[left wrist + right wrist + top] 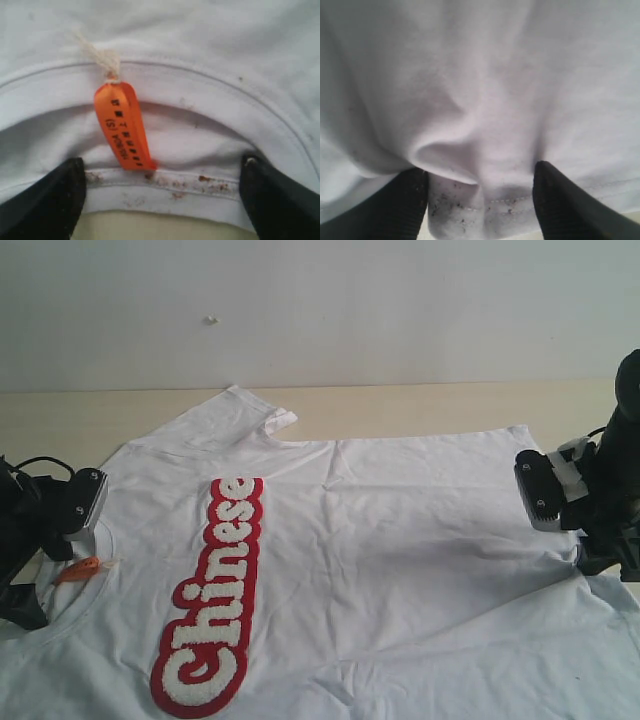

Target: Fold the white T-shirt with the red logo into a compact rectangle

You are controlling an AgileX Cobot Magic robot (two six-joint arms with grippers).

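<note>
We see the shirt (400,540) spread flat mid-frame, logo (210,600) up; no fold made yet. Our left gripper (162,165) straddles the collar (210,100) at left, right gripper (480,170) the hem (500,205) at right, the left spread wide, the right part shut.

T-shirt (400,540) fills mid, table (450,405) behind — open

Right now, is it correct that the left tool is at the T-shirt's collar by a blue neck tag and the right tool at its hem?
No: the neck tag is orange, not blue, as the left wrist view shows. The left tool is at the collar of the white T-shirt and the right tool at its hem.
</note>
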